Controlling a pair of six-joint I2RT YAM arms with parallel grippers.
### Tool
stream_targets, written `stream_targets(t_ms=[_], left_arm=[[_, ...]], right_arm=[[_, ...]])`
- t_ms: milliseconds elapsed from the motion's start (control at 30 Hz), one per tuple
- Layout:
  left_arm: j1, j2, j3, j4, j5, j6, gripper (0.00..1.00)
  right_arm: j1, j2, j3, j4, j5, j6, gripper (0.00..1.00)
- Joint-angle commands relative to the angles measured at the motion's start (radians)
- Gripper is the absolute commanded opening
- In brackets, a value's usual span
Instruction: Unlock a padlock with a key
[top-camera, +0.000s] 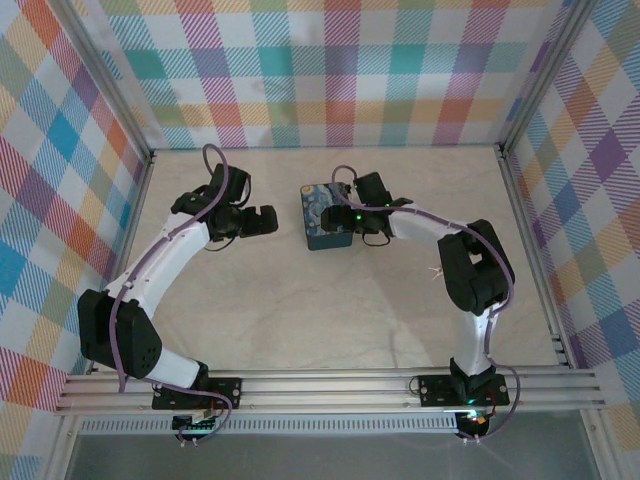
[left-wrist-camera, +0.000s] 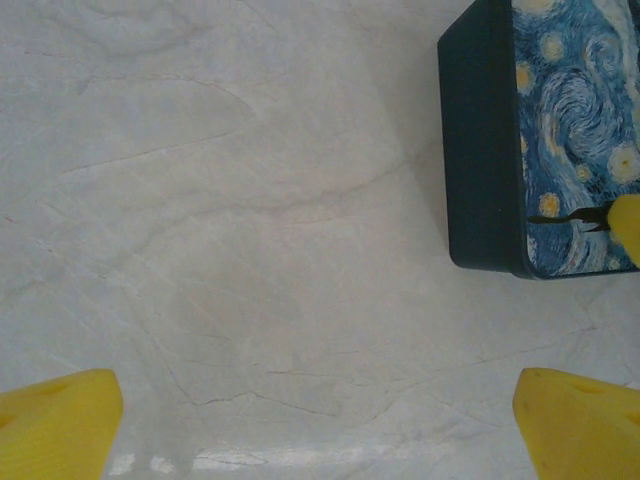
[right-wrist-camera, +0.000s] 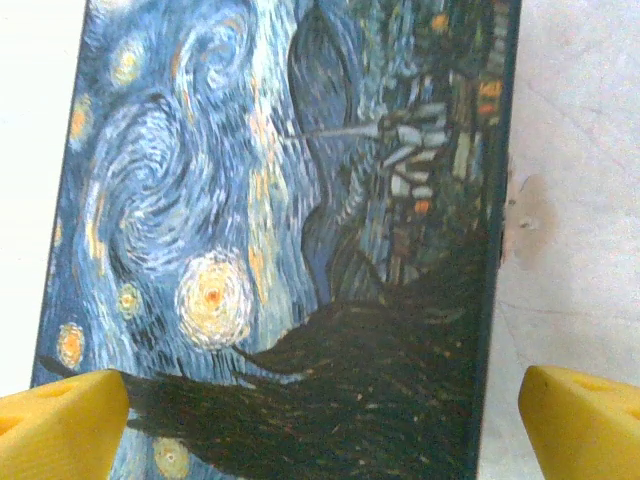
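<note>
Yellow fingers of the right gripper (right-wrist-camera: 320, 420) are spread wide over the dark-blue painting-print box (right-wrist-camera: 300, 250).
The left gripper (left-wrist-camera: 320, 430) is held equally wide beside the box, over the pale marbled tabletop (left-wrist-camera: 200, 200).

The box (top-camera: 322, 222) sits on the table (top-camera: 330, 320), a little toward 12 o'clock from its middle. The left gripper (top-camera: 268, 220) is at the box's 9 o'clock, near but apart — the right gripper (top-camera: 347, 213) is over its 3 o'clock edge.

Bright, even overhead light, soft shadows — the right wrist view is blurred on the box (right-wrist-camera: 290, 240).
</note>
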Motion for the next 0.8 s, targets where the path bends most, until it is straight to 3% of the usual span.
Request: stream_targets(t_ms=[0, 133, 233, 400, 433, 567, 667, 767], left_arm=[[0.01, -0.003, 0.033, -0.016, 0.001, 0.014, 1.0], [0.012, -0.013, 0.055, -0.013, -0.047, 0.049, 1.0], [0.014, -0.036, 0.019, 0.091, -0.136, 0.079, 1.0], [0.034, -0.168, -0.312, 0.622, -0.293, 0.317, 1.0], [0.052, -0.181, -0.36, 0.665, -0.325, 0.338, 1.0], [0.184, -0.155, -0.461, 0.714, -0.35, 0.324, 1.0], [0.223, -0.132, -0.607, 0.909, -0.34, 0.364, 1.0], [0.25, -0.087, -0.713, 1.11, -0.245, 0.352, 1.0]], right_arm=[[0.005, -0.004, -0.004, -0.029, -0.012, -0.028, 1.0], [0.002, -0.059, -0.007, -0.033, -0.018, -0.016, 1.0], [-0.015, -0.134, -0.041, -0.029, 0.041, -0.039, 1.0], [-0.108, -0.346, -0.272, 0.141, 0.248, -0.132, 1.0], [-0.13, -0.378, -0.316, 0.173, 0.267, -0.159, 1.0], [-0.248, -0.497, -0.522, 0.313, 0.327, -0.33, 1.0], [-0.348, -0.528, -0.601, 0.332, 0.339, -0.331, 1.0], [-0.434, -0.546, -0.715, 0.467, 0.268, -0.298, 1.0]])
